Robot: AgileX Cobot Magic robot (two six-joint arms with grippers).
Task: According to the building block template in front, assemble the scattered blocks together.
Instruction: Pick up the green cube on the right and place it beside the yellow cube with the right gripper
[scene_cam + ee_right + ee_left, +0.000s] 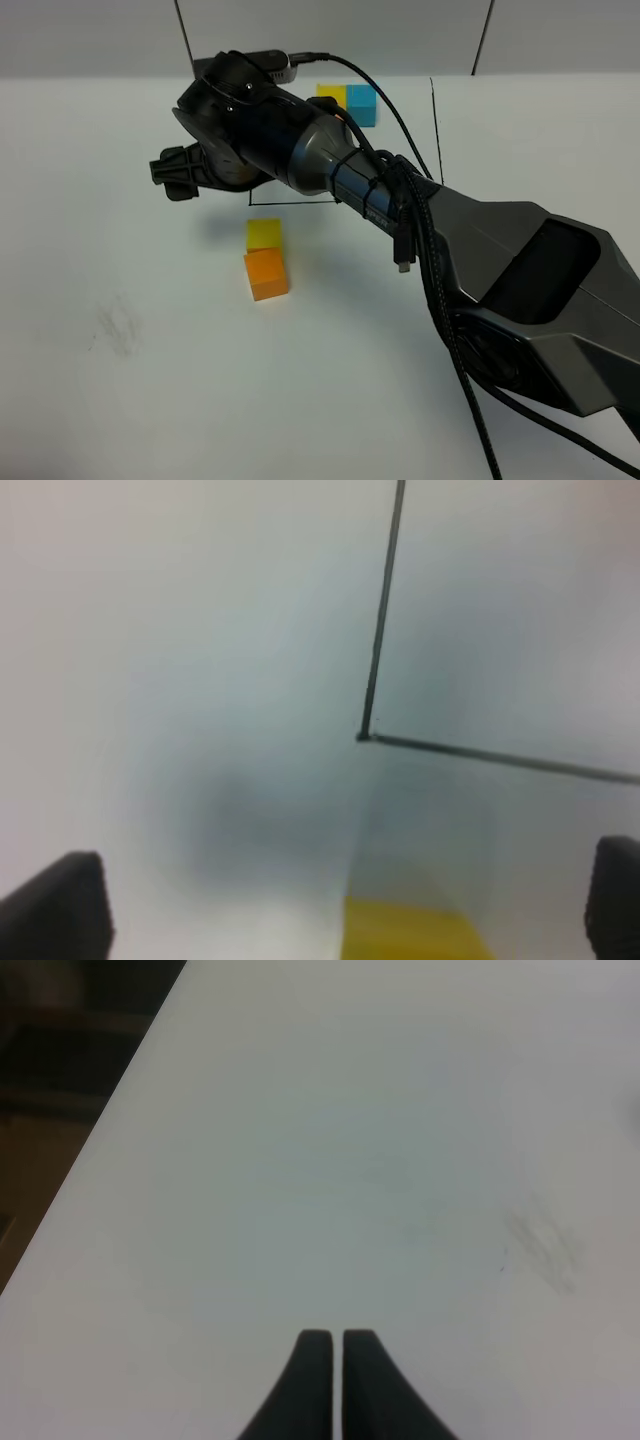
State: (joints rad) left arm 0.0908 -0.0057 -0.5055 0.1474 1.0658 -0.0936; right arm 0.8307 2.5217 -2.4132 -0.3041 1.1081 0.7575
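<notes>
Spreading my right gripper point(345, 870) as wide as it goes, I grasp nothing. Its two dark fingers point(60, 905) stand far apart over the white table point(120, 400), and the yellow cube point(408, 935) shows between them, touching neither. My left gripper point(330, 1375) is clenched, its fingers pressed together on nothing above bare table near a faint grey smudge point(545, 1245).

My right arm reaches from the near right across the middle toward the far left. The wrist is turned so the gripper point(180, 175) hangs above the table, left of the black frame point(290, 204). Black cables point(415, 235) are strapped along the forearm.

The cubes are plain, matte and square-edged; the table is smooth.

The yellow cube point(264, 234) and the orange cube point(266, 274) touch face to face just near of the frame's near line, orange on the near side. The pair's long axis runs near to far. Inside the frame, at its far side, the template point(347, 100) shows two cubes in a left-right row, yellow left and light blue right. My arm hides the rest.
</notes>
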